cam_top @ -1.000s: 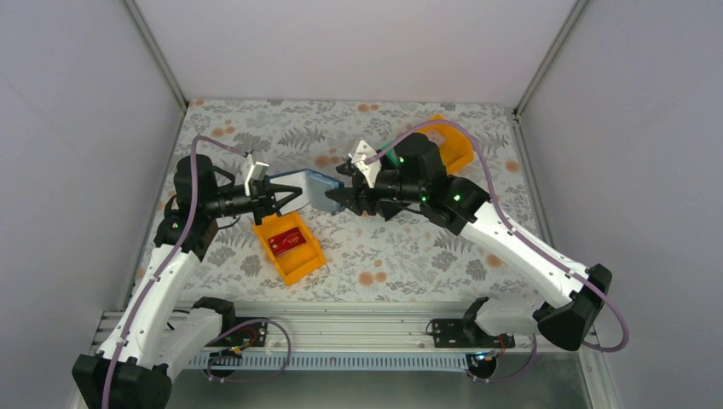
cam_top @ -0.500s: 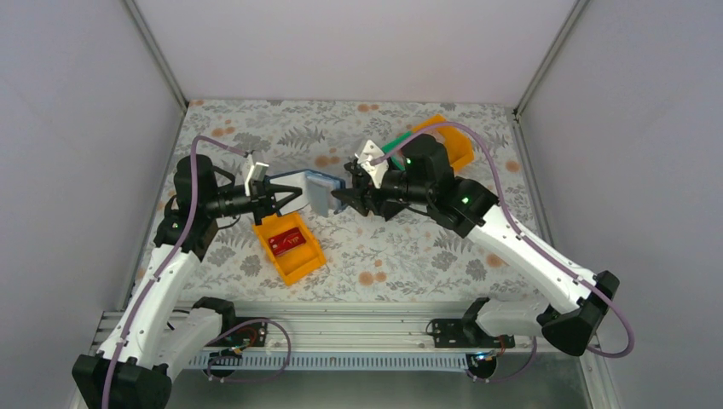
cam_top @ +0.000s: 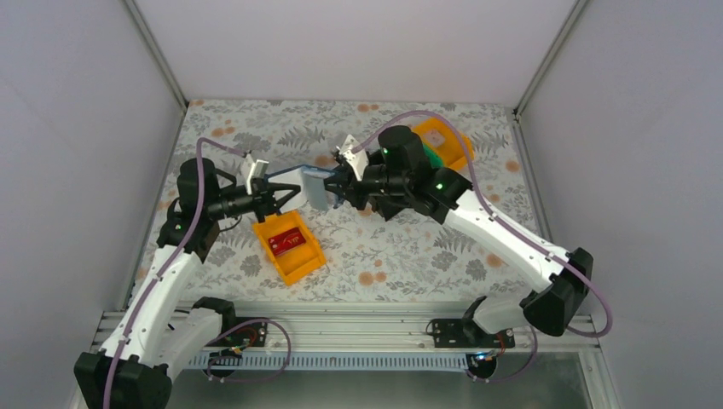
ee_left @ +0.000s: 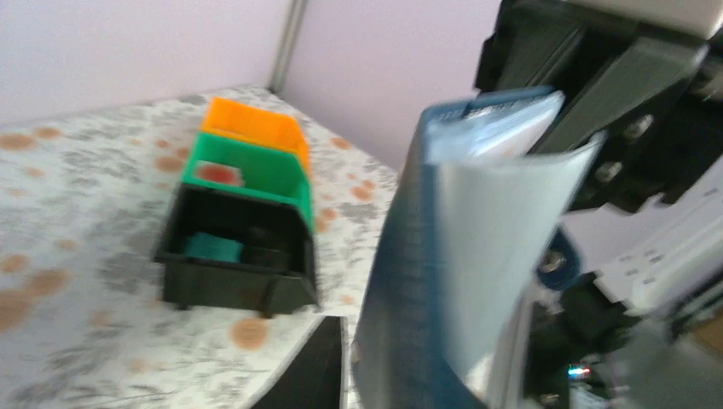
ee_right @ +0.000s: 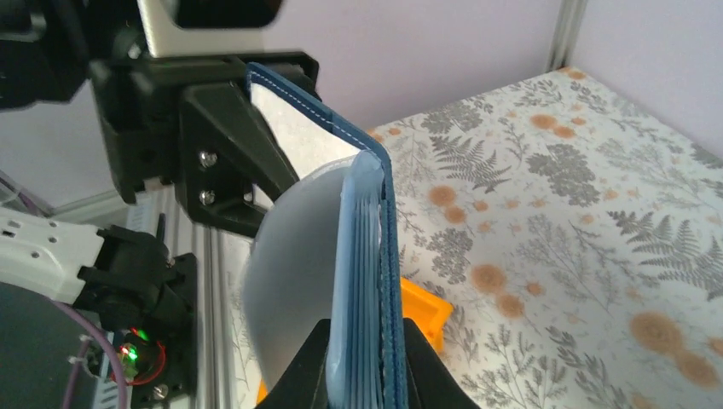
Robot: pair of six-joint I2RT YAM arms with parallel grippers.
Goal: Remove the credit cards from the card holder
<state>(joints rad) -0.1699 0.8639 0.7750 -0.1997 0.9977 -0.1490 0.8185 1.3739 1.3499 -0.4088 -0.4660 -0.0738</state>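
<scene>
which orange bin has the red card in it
The near orange bin, left of centre by the arm bases: the red card lies flat inside it. The other orange bin, far right, shows no red card.

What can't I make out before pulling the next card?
Cards left in the card holder: right wrist view shows only sleeve edges.
Whether the right gripper pinches a card or only sleeves: cut off by bottom edge.
Grip of the left gripper: top view too small; left wrist view blurred.
Contents of the black bin: left wrist view blurred.
</scene>
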